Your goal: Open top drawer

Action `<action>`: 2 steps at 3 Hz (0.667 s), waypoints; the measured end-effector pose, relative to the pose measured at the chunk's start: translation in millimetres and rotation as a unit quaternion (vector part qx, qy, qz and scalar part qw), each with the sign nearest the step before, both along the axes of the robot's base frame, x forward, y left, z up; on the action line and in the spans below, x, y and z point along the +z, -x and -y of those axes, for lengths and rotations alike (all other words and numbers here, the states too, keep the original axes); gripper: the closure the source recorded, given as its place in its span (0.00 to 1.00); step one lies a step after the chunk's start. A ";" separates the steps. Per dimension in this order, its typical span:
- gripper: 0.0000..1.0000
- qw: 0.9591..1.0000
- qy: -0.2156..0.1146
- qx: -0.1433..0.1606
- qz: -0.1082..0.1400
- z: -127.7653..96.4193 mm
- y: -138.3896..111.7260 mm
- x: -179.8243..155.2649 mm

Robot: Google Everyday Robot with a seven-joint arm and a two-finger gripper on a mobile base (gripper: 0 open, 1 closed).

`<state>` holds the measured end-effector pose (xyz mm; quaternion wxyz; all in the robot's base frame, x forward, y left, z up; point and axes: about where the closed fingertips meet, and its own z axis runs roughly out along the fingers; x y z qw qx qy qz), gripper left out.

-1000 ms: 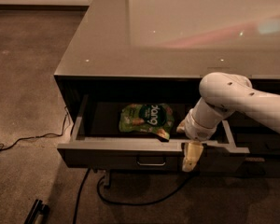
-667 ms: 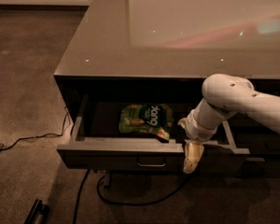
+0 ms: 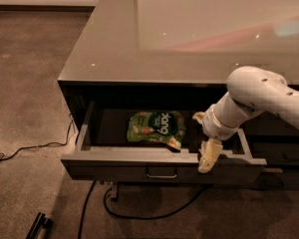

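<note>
The top drawer (image 3: 114, 169) of the dark cabinet stands pulled out, its front carrying a small centre pull handle (image 3: 161, 174). A green snack bag (image 3: 157, 128) lies inside it. My gripper (image 3: 205, 142), on a white arm coming in from the right, hangs over the drawer's front edge to the right of the handle, with a cream tip down against the front panel. The arm hides the drawer's right inner part.
The cabinet's glossy top (image 3: 189, 44) overhangs the drawer. More drawer fronts (image 3: 289, 156) sit to the right behind the arm. Black cables (image 3: 139, 214) run on the floor under the drawer, and a dark bar (image 3: 37, 225) lies at the lower left.
The gripper has shifted slightly right and up along the drawer's front edge. The drawer and the bag look unmoved.
</note>
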<state>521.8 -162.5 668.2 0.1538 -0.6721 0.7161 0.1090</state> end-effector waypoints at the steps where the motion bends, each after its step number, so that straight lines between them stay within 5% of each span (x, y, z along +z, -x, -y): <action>1: 0.00 1.000 -0.003 0.002 0.021 -0.7 3.0 17.8; 2: 0.00 0.999 -0.001 -0.002 0.035 -2.1 16.2 30.3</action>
